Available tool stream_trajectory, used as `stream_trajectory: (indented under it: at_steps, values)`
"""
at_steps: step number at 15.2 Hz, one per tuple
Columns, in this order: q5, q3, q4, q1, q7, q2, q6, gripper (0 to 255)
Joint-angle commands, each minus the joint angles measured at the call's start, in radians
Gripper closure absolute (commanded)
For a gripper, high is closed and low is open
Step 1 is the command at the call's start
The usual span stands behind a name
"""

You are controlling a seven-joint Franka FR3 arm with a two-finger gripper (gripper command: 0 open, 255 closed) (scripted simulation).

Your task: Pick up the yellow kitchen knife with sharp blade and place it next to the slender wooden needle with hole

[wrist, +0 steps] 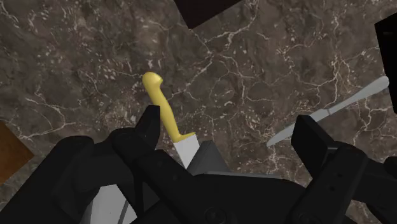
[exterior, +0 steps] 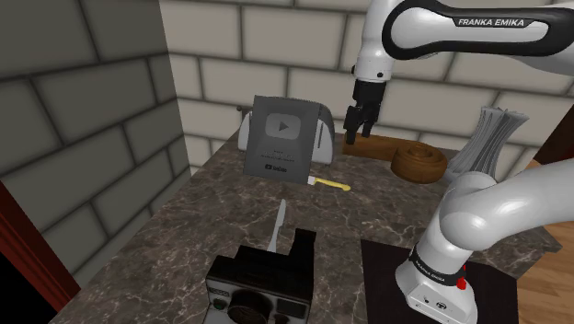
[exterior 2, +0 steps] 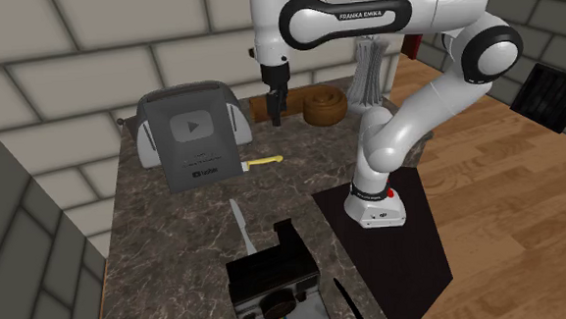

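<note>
While the gripper is hanging over the table with its fingers wide apart and holding nothing, the knife is lying flat at the right edge of the grey sign. I think the fingers should be going down on each side of the yellow handle, away from the blade. That handle is looking smooth, thin and curved. The table is looking like dark stone with white veins. A long grey pointed needle is lying near the camera.
</note>
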Motion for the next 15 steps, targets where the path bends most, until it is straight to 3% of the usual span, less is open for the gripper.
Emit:
stream_trajectory:
  at_steps: [1,8,15]
  values:
    - [0.000,0.000,0.000,0.000,0.000,0.000,0.000,0]
    - [-0.084,-0.007,-0.210,0.026,-0.158,0.034,0.347,0]
    - [-0.179,-0.022,-0.337,0.031,-0.288,0.194,0.748,0]
